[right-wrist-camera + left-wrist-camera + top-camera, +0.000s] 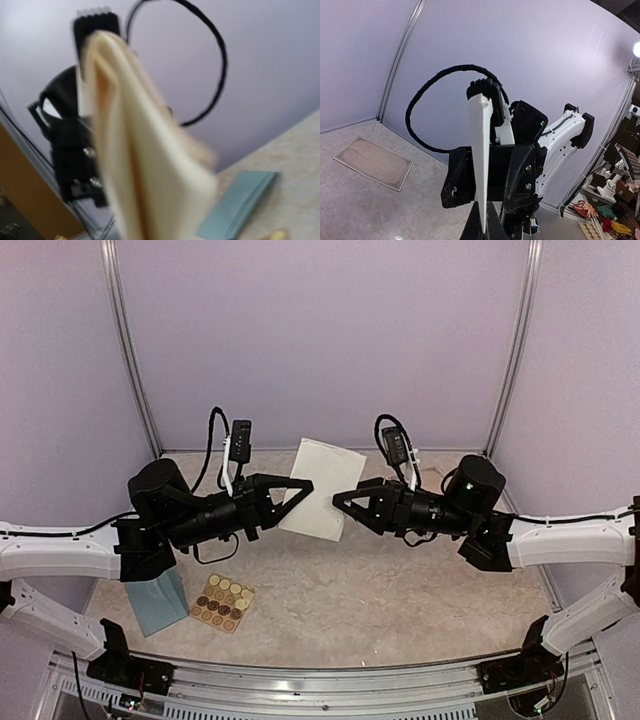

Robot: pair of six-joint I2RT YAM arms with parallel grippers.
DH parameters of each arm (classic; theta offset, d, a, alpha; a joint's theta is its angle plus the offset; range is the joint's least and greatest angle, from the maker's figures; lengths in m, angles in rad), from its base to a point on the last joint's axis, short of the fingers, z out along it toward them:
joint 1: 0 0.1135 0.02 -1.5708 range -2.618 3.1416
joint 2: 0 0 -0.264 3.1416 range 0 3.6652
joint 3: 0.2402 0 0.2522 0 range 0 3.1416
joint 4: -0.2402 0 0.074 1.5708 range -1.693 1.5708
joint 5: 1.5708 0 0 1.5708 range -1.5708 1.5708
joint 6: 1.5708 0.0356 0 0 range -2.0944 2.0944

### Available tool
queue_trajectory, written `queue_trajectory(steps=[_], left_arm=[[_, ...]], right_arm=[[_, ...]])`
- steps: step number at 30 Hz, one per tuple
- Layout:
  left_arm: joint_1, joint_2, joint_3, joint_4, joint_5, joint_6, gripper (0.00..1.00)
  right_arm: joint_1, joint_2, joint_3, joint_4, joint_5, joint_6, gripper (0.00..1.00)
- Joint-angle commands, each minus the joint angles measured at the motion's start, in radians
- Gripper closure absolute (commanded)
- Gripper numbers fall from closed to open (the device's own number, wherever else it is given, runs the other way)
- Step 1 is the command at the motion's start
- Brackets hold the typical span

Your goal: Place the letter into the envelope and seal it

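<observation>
The letter [318,490] is a cream sheet held in the air between both grippers. My left gripper [303,485] is shut on its left edge; in the left wrist view the letter [482,165] stands edge-on, pinched at my gripper [486,226]. My right gripper [338,500] is closing on the right edge. In the right wrist view the folded letter [145,165] is blurred and hides my fingers. The teal envelope [160,602] lies flat on the table at the front left, also in the right wrist view [240,205].
A tan sheet of round stickers [224,602] lies right of the envelope. A second cream sheet with an ornate border [372,161] lies flat on the table near the back wall. Purple walls close in the back and sides.
</observation>
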Motion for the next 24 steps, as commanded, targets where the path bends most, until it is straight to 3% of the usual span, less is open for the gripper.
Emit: queue_trajectory(steps=[1,6,7,9,13,16,24], left_arm=[[-0.004,-0.016,-0.01,0.028,0.016,0.004,1.0],[-0.004,-0.016,-0.015,0.014,0.011,0.003,1.0],[-0.004,-0.016,-0.015,0.007,0.008,0.004,1.0],[-0.003,-0.018,-0.011,-0.022,-0.013,0.005,0.97],[0.018,-0.045,-0.012,-0.21,-0.17,0.002,0.54],[0.083,-0.071,-0.036,-0.382,-0.316,-0.081,0.4],[0.324,-0.184,-0.131,-0.847,-0.571,-0.383,0.3]], right_arm=[[0.012,0.014,0.039,0.078,-0.022,0.008,0.58],[0.012,0.022,0.038,0.11,-0.009,0.022,0.96],[0.012,0.021,0.039,0.105,-0.007,0.02,1.0],[0.012,0.012,0.038,0.071,0.021,0.007,1.0],[0.012,-0.039,0.049,-0.131,0.172,-0.068,1.0],[0.009,-0.079,0.05,-0.278,0.274,-0.113,1.0],[0.004,-0.116,0.04,-0.516,0.444,-0.155,1.0]])
